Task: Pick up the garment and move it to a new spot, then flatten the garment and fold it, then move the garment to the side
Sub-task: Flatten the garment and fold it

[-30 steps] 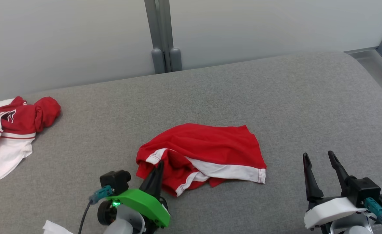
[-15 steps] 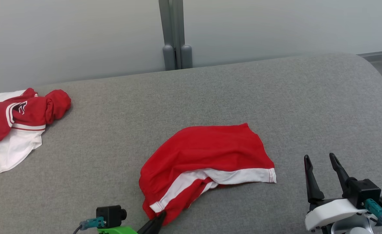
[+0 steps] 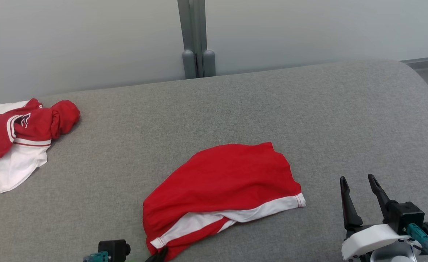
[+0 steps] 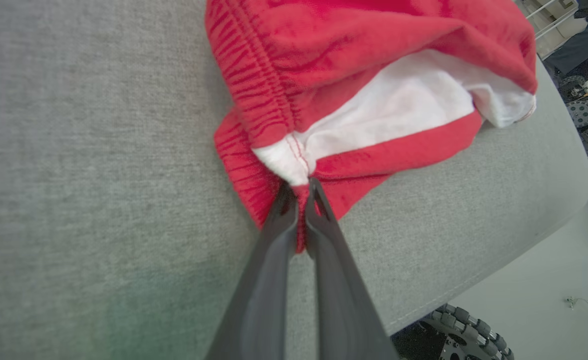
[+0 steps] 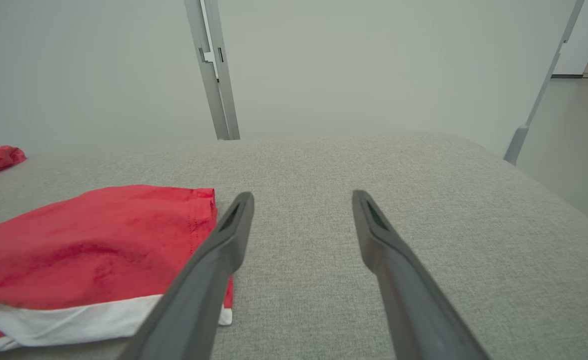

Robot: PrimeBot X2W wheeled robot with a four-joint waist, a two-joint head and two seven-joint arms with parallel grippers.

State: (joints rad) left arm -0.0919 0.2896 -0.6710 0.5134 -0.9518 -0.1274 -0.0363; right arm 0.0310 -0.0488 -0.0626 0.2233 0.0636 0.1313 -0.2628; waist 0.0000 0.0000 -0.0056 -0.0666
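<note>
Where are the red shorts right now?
In the head view the red shorts lie at the grey cushion's near middle, one corner pinched by the left claw.

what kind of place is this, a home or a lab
Probably a robotics lab or test room: a grey padded worktable, bare partition panels joined by a metal post, and wheeled machinery on the floor.

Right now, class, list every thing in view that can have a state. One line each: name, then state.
red garment: lying partly spread on the cushion, white band showing, near edge pinched
left tool: shut on the red garment's edge
right tool: open, empty, apart from the red garment
red-and-white garment: crumpled in a heap, untouched
grey cushion: flat, bearing both garments
</note>
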